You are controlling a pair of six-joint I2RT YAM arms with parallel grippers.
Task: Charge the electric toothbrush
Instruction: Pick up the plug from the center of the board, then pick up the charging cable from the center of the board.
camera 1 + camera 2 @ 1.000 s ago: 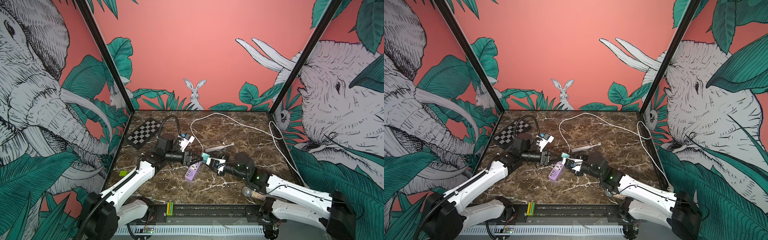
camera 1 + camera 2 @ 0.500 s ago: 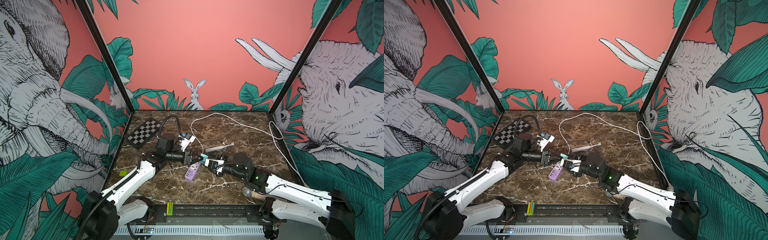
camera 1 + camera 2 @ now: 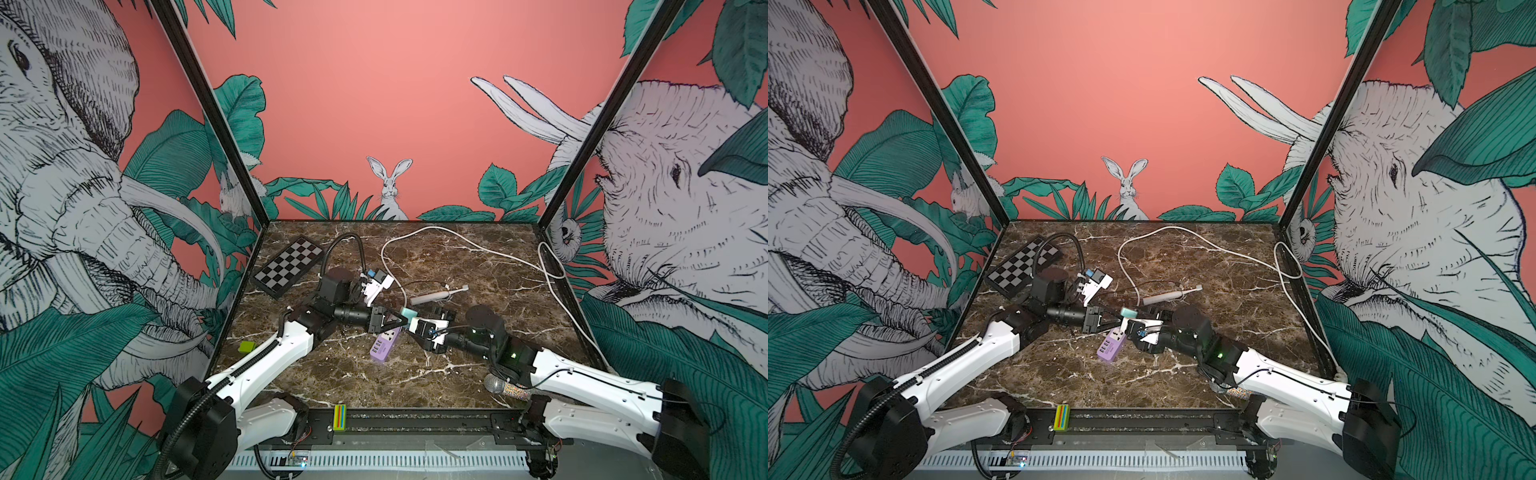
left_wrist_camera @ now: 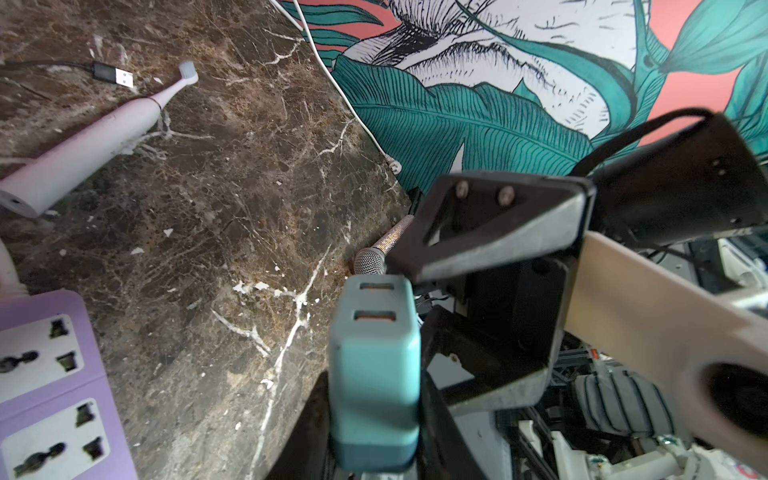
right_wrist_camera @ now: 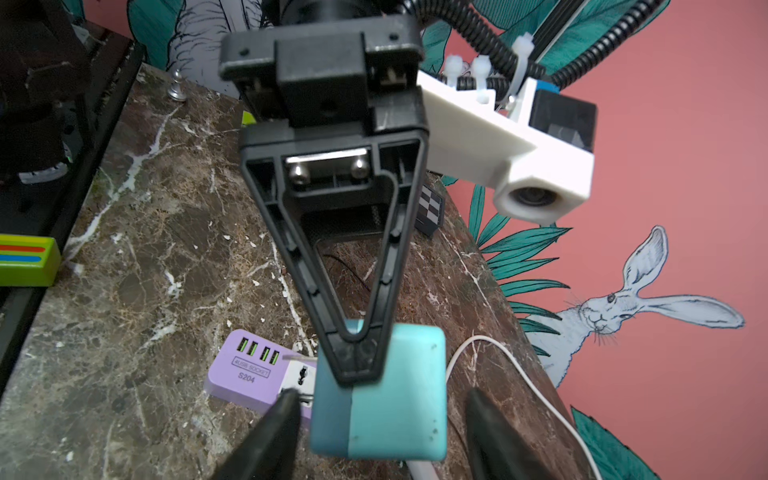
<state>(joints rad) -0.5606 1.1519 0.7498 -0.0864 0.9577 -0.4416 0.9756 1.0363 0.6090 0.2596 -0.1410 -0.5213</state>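
**A:** Looking for the toothbrush [image 3: 436, 294]. Where is it?

**B:** It lies flat on the surface [image 3: 332, 374], toward the back and behind both arms, and nothing grips it. The bristle head points to the right side. A black plug [image 4: 114, 76] lies near the head without touching it.

**A:** What about the left fingers [image 5: 353, 353]?

**B:** They are clamped on a teal charger block [image 5: 395, 395] and hold it off the surface by the socket end of the purple power strip [image 3: 384, 347]. Whether the block is over the strip or just beside it, I cannot tell. In the left wrist view its two ports face the camera.

**A:** And the right fingers [image 5: 270, 440]?

**B:** They are spread wide, one on each side of the block, with a gap showing on both sides. They grip nothing.

**A:** Is there anything else near the toothbrush?

**B:** A white cable [image 3: 478, 245] loops across the back of the surface to the right wall and passes just beside the end of the handle.
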